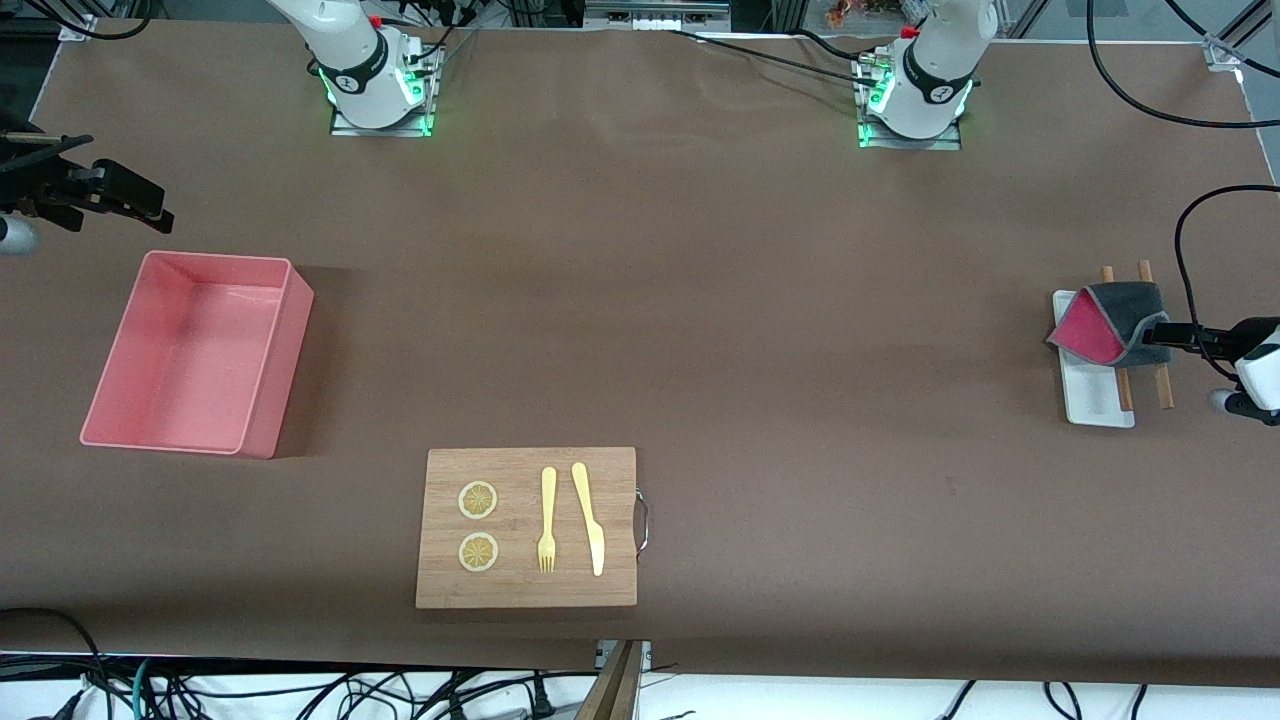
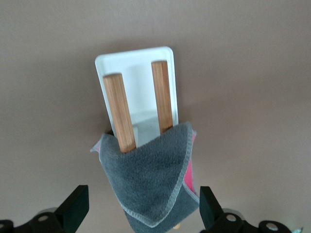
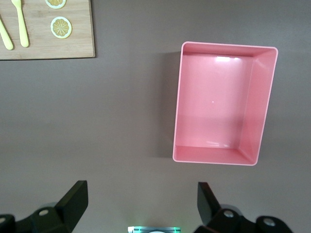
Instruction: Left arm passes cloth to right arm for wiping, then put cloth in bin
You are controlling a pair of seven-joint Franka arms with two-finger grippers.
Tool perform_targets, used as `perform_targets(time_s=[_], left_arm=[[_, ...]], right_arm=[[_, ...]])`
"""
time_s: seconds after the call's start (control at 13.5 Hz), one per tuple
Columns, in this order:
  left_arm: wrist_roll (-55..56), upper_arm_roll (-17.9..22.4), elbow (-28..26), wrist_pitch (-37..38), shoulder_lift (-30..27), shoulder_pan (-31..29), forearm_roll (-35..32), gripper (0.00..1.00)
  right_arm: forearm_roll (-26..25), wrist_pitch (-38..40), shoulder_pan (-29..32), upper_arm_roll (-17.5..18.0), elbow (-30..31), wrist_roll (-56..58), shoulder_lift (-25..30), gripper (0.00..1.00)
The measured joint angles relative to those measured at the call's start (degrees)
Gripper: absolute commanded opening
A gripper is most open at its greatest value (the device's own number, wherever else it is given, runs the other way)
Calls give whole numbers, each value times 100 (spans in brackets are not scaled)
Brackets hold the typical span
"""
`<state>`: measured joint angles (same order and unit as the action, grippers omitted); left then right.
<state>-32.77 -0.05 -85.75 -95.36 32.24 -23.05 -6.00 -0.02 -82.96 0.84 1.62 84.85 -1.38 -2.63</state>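
Nearest the front camera a rectangular wooden board (image 1: 527,527) with a metal handle lies on the brown desk (image 1: 700,300), carrying two lemon slices (image 1: 478,500), a pale yellow fork (image 1: 547,520) and knife (image 1: 589,517); farther back, toward the right arm's end, stands the bin (image 1: 200,350), a smooth salmon-pink tub with upright walls; the right tool (image 3: 141,206) hangs near it with its fingers spread wide, gripping nothing; toward the left arm's end the cloth (image 1: 1112,322), fleecy grey with a crimson face, is draped folded over two wooden rods (image 2: 120,111) on a flat white tray (image 1: 1090,395); the left wrist view shows its stitched edge; the left tool (image 2: 141,208) hovers over it, fully parted, empty.
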Motion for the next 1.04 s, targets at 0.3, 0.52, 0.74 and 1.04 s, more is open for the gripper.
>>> perform_targets(time_s=[0.3, 0.52, 0.74, 1.04], left_arm=[[-97, -1, -170, 40, 16, -24, -1, 100], [-196, 0, -187, 36, 19, -95, -3, 80], [-227, -2, -241, 4, 20, -109, -3, 43], [-230, -2, -256, -10, 29, -109, -9, 19]], right_arm=[[0, 0, 0, 0, 0, 0, -2, 99], [0, 0, 0, -1, 0, 0, -2, 99], [0, 0, 0, -1, 1, 0, -26, 99], [0, 0, 0, -1, 1, 0, -169, 99]])
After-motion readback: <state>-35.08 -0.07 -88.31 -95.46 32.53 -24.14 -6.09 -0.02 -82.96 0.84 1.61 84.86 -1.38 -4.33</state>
